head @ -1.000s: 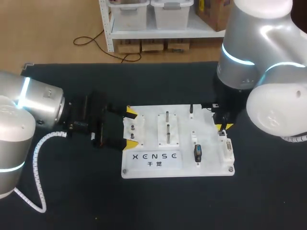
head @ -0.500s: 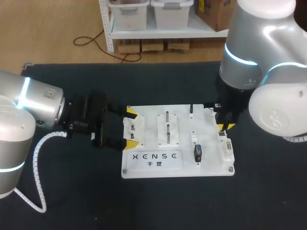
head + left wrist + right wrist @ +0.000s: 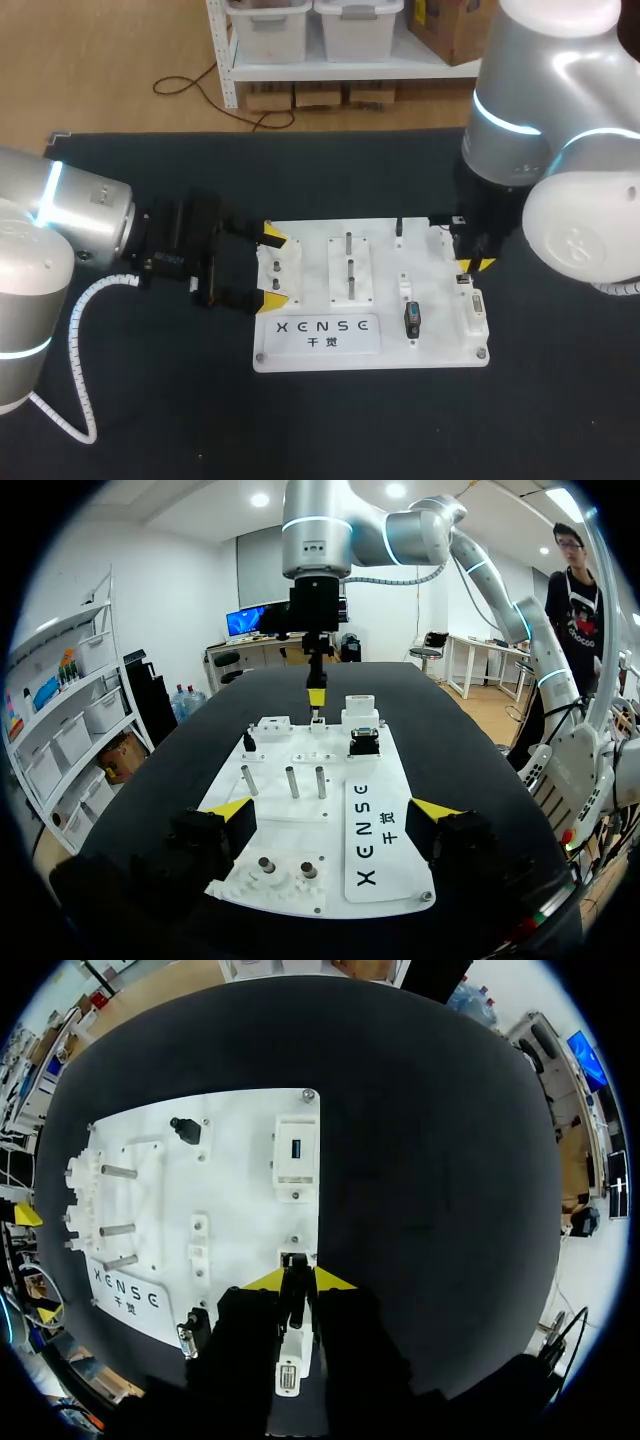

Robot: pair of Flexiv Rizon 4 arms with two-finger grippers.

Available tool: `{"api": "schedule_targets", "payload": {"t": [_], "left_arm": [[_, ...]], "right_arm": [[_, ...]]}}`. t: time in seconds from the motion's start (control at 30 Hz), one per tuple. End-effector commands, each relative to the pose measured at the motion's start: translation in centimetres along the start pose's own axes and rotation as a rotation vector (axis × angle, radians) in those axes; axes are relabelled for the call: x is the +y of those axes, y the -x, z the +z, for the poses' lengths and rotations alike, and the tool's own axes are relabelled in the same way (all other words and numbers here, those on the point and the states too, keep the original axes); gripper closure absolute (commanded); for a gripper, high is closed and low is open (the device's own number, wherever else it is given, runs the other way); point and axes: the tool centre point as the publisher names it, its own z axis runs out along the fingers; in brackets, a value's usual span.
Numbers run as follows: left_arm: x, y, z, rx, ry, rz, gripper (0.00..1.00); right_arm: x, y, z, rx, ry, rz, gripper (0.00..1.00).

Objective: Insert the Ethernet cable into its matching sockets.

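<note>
Ethernet cable: a thin black piece [image 3: 294,1305] that stands between the two yellow tips of the right pincer [image 3: 293,1280]. Its front end comes out just past the tips and meets the white board [image 3: 440,355] close to the board's edge (I cannot tell whether it already sits inside an opening).
Right pincer: narrow, with both fingers pressed on the cable from two sides, and it points down at the board.
White socket block: [image 3: 288,1362] lies under the body of the right pincer, behind its tips, along the same edge of the board. One small opening shows at its end.
Blue-port block: [image 3: 296,1150] is ahead of the right pincer on the same edge, well apart from the tips.
Black connector: [image 3: 411,318] stands on the board beside the socket block, on the side that faces the left pincer.
Metal pegs: [image 3: 349,268] are upright on a white plate, between the two pincers and ahead of the left one.
Left pincer: [image 3: 271,267] has its fingers wide apart and holds nothing. It lies low over the near end of the board.
Small peg block: [image 3: 270,875] sits between the left pincer's fingers and is not gripped. At least one finger is clearly apart from it.
Board: flat on the black table [image 3: 150,420], with one pincer at each end.
</note>
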Motion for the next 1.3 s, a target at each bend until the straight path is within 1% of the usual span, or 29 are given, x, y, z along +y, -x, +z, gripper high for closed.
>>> {"api": "schedule_targets", "payload": {"t": [0.03,0.4,0.73,1.3], "left_arm": [[-0.14,-0.21,0.03,-0.008,0.006,0.004,0.00],[-0.14,-0.21,0.03,-0.008,0.006,0.004,0.00],[-0.14,-0.21,0.03,-0.008,0.006,0.004,0.00],[-0.14,-0.21,0.03,-0.008,0.006,0.004,0.00]], "right_arm": [[-0.20,0.00,0.42,0.007,0.007,0.003,1.00],[0.66,0.22,0.31,0.006,0.021,-0.013,1.00],[0.00,0.08,0.74,0.020,0.013,-0.001,1.00],[0.33,0.12,0.46,0.047,0.024,-0.007,1.00]]}}
